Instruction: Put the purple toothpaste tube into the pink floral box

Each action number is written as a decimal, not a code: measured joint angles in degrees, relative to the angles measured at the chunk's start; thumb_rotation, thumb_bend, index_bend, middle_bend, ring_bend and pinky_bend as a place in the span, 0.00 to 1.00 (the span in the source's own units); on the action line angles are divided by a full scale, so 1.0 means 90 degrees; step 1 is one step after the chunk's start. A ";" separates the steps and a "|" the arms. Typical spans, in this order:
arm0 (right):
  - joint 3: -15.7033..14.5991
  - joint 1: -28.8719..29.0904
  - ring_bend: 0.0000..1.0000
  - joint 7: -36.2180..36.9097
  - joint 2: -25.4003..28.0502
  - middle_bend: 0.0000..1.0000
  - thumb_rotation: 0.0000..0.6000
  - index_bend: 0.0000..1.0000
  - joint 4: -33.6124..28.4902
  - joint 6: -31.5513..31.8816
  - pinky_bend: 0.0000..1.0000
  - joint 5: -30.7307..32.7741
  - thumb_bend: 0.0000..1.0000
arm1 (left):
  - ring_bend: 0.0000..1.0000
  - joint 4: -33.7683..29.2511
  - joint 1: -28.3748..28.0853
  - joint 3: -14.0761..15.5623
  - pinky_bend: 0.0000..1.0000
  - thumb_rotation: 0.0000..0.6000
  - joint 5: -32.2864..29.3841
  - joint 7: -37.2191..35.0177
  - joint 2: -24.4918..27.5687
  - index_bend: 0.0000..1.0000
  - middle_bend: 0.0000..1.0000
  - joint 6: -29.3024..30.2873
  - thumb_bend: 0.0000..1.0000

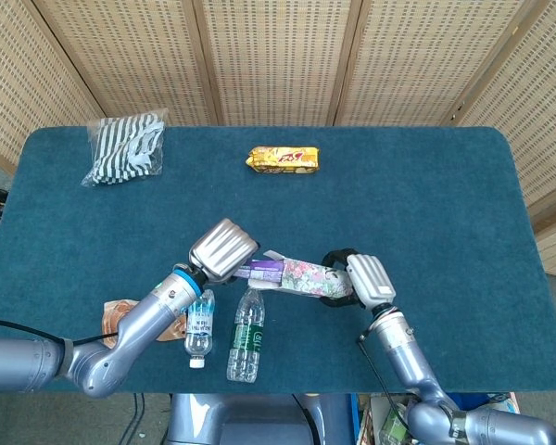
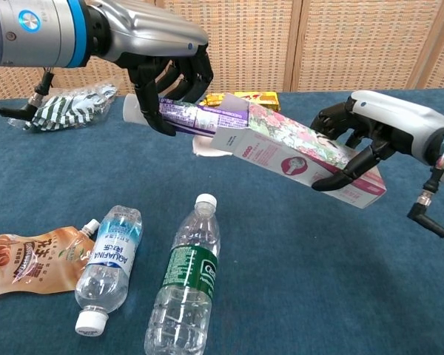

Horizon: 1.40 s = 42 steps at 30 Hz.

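My left hand [image 2: 166, 63] [image 1: 224, 250] grips the purple toothpaste tube [image 2: 196, 118] [image 1: 261, 271] above the table, white cap pointing left. The tube's far end sits inside the open mouth of the pink floral box [image 2: 296, 151] [image 1: 301, 276]. My right hand [image 2: 370, 133] [image 1: 361, 278] holds the box at its right end, lifted off the table and tilted, with the open flap toward the tube. The part of the tube inside the box is hidden.
Two clear water bottles [image 2: 107, 259] [image 2: 185, 285] and a flat brown pouch [image 2: 29, 259] lie near the front edge of the blue table [image 1: 445, 204]. A yellow snack pack [image 1: 283, 158] sits at the back centre and a striped bag [image 1: 125, 148] at the back left.
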 measured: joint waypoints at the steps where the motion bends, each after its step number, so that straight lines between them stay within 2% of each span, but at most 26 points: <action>1: 0.0000 0.0002 0.34 -0.0002 -0.0003 0.52 1.00 0.59 -0.0010 0.0002 0.44 0.0003 0.16 | 0.61 0.0009 -0.0005 0.0002 0.59 1.00 0.0009 0.0037 -0.0052 0.80 0.69 0.0057 0.29; 6: -0.0007 0.0004 0.34 -0.0010 0.0006 0.52 1.00 0.59 -0.0041 0.0027 0.44 0.0006 0.16 | 0.61 0.0001 -0.0034 -0.0023 0.59 1.00 -0.0055 0.0111 -0.0141 0.80 0.69 0.0152 0.29; 15: -0.0044 0.0003 0.34 0.0034 -0.0042 0.52 1.00 0.59 0.0016 0.0000 0.44 0.0057 0.16 | 0.61 -0.0207 -0.0179 -0.0018 0.59 1.00 -0.0391 0.0333 0.0120 0.80 0.69 0.0111 0.29; 20: -0.0063 0.0013 0.34 0.0041 -0.0098 0.52 1.00 0.59 -0.0002 0.0008 0.44 0.0033 0.16 | 0.61 -0.0206 -0.0213 -0.0048 0.59 1.00 -0.0360 0.0393 -0.0017 0.80 0.68 0.0283 0.29; 28: 0.0059 -0.0011 0.34 0.0330 -0.0034 0.52 1.00 0.59 -0.0144 0.0011 0.44 0.0069 0.16 | 0.53 0.0078 -0.0143 -0.0093 0.53 1.00 0.0407 0.0509 -0.0542 0.80 0.60 0.0849 0.29; 31: 0.0119 -0.0029 0.34 0.0506 0.0009 0.52 1.00 0.59 -0.0219 0.0009 0.44 0.0073 0.16 | 0.45 0.0238 -0.0121 -0.0122 0.48 1.00 0.0671 0.0629 -0.0740 0.78 0.52 0.1039 0.29; 35: 0.0216 -0.0051 0.34 0.0702 0.0080 0.52 1.00 0.59 -0.0315 0.0017 0.44 0.0078 0.16 | 0.30 0.0300 -0.0123 -0.0173 0.37 1.00 0.0844 0.0762 -0.0875 0.66 0.36 0.1152 0.29; 38: 0.0254 -0.0073 0.34 0.0809 0.0147 0.52 1.00 0.59 -0.0368 0.0018 0.44 0.0086 0.16 | 0.13 0.0310 -0.0126 -0.0207 0.24 1.00 0.0946 0.0924 -0.0965 0.45 0.18 0.1251 0.29; 41: 0.0270 -0.0096 0.34 0.0888 0.0186 0.52 1.00 0.59 -0.0391 0.0030 0.44 0.0087 0.16 | 0.02 0.0280 -0.0107 -0.0233 0.12 1.00 0.1031 0.1035 -0.1029 0.28 0.03 0.1325 0.29; 42: 0.0278 -0.0105 0.34 0.0923 0.0197 0.52 1.00 0.59 -0.0395 0.0034 0.44 0.0092 0.16 | 0.01 0.0269 -0.0101 -0.0240 0.09 1.00 0.1032 0.1050 -0.1026 0.25 0.01 0.1328 0.29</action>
